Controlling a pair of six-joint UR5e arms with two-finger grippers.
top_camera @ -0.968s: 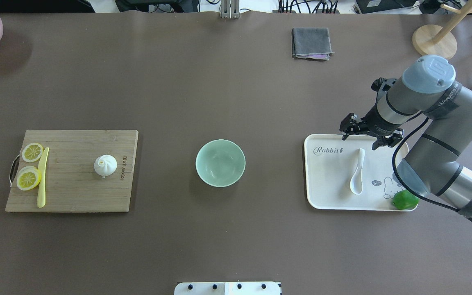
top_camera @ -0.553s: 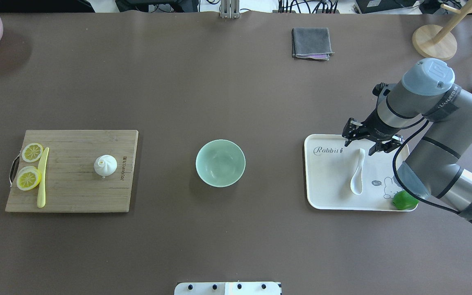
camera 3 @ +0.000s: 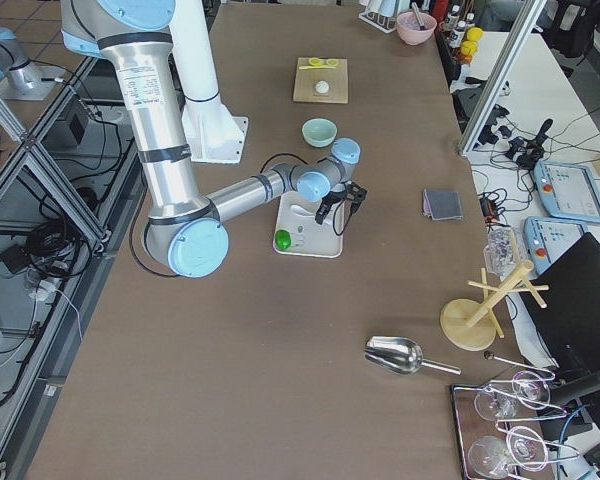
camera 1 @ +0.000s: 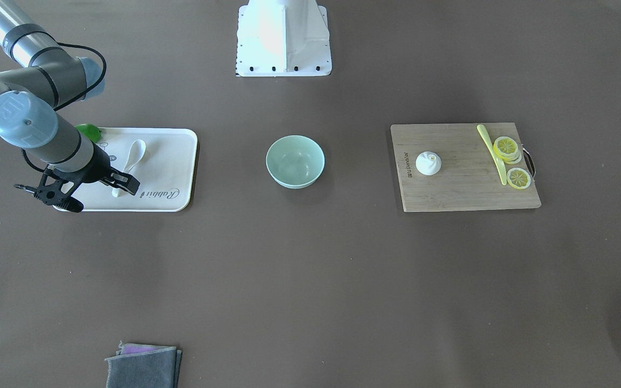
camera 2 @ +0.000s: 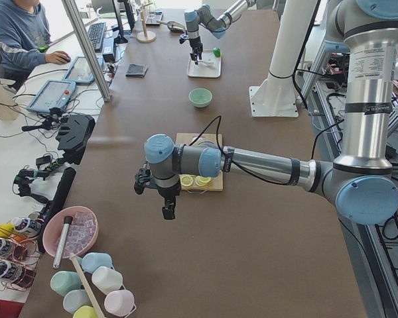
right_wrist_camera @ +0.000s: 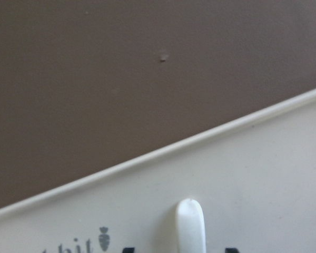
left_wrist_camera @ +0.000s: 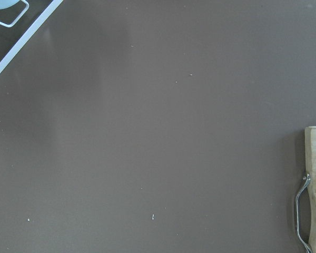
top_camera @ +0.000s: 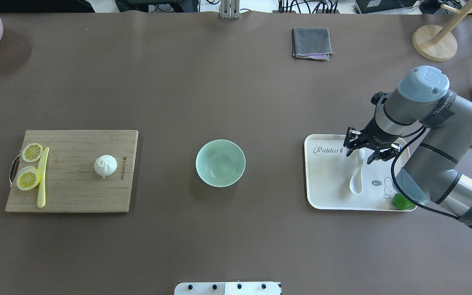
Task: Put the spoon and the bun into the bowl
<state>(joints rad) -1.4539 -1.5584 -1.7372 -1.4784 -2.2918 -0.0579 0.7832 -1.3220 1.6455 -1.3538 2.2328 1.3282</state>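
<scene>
Okay, overhead first: right gripper (top_camera: 359, 157) is over the far part of the white tray (top_camera: 326, 188), fingers apart, one each side of the spoon (top_camera: 356, 180) handle, not clamped on it. Spoon lies flat on the tray, scoop toward the robot. A green round item (top_camera: 400, 202) sits at the tray's near right corner. Bowl (top_camera: 220, 163) stands at table ctr w/ nothing inside. Bun (top_camera: 105, 165) is on the wooden board (top_camera: 76, 192) at left, well apart from the bowl. Lemon slices (top_camera: 29, 179) and a yellow-green knife (top_camera: 41, 184) lie at the board's left end. Grey cloth (top_camera: 311, 42) is at the far side.

Front-facing: same layout mirrored. Bowl sits between tray and board, and the right arm bends down over the tray's edge.

Ext left: left gripper (camera 2: 160, 199) hangs over the brown table (camera 2: 119, 165) just beside the board's end. Can't tell if its fingers are apart or together.

Ext right: right gripper is over the tray, bowl just beyond it.

Left wrist cam: mostly bare table, w/ the board's metal handle (left_wrist_camera: 300, 211) at the right edge.

Right wrist cam: spoon handle tip at bottom ctr, a dark fingertip on either side w/ gaps
</scene>
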